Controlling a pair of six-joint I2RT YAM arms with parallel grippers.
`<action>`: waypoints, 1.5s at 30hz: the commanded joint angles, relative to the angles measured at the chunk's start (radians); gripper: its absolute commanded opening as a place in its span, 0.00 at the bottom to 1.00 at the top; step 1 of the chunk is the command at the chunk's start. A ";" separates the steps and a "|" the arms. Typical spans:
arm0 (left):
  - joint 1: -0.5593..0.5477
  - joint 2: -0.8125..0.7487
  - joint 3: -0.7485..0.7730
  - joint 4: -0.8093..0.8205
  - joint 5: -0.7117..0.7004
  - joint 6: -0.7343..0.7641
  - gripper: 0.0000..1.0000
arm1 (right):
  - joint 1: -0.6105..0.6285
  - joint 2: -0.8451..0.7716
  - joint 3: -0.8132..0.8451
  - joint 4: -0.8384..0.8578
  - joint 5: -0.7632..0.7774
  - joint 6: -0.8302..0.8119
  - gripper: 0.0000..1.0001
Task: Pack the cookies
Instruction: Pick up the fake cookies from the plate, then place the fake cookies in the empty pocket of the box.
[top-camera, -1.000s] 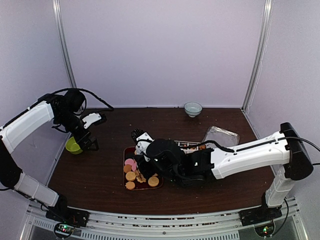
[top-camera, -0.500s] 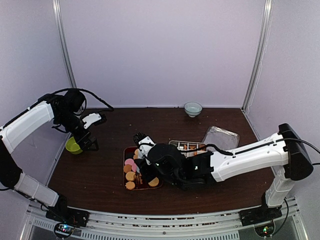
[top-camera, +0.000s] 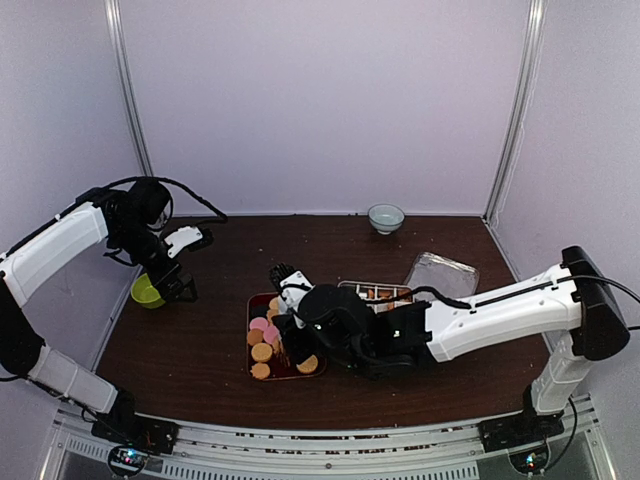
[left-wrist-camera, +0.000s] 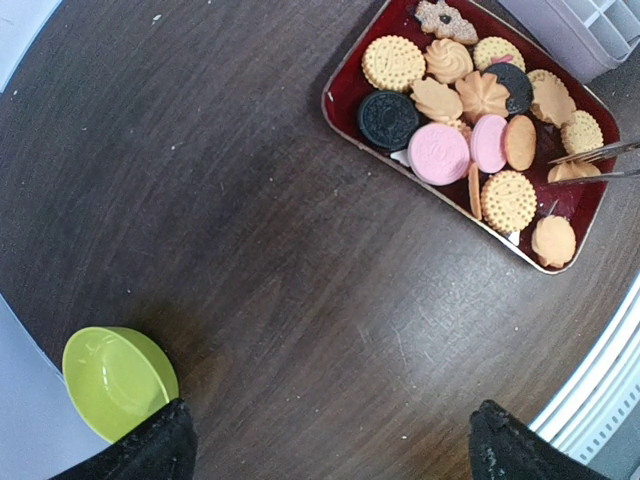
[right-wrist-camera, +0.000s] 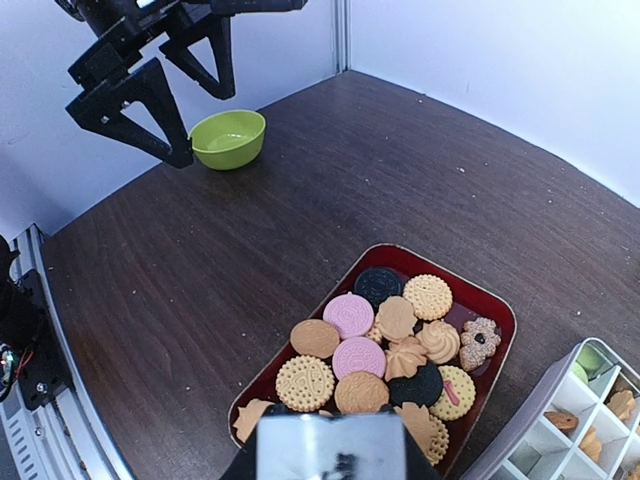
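The cookies (right-wrist-camera: 385, 350) lie heaped on a red tray (right-wrist-camera: 462, 294) in the middle of the dark counter (left-wrist-camera: 250, 250). Most are golden, with two pink and two dark brown. In the top view a white divided box (top-camera: 376, 293) sits just beside the tray at 2 o'clock, with a few biscuits in its cells. The right pincer (right-wrist-camera: 332, 465) is closed around metal tongs (left-wrist-camera: 598, 153), whose tips hang over the tray's near end. The left pincer (left-wrist-camera: 330, 440) gapes wide and empty, well apart at 10 o'clock, above a green bowl (left-wrist-camera: 115, 380).
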 joint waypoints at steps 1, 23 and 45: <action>0.007 -0.011 0.000 0.008 0.018 0.002 0.98 | -0.023 -0.123 -0.013 0.012 0.020 0.006 0.00; 0.007 -0.004 0.012 0.006 0.015 0.002 0.98 | -0.358 -0.687 -0.405 -0.257 0.219 -0.074 0.00; 0.007 -0.012 -0.009 0.009 0.020 0.003 0.98 | -0.373 -0.594 -0.381 -0.186 0.155 -0.115 0.03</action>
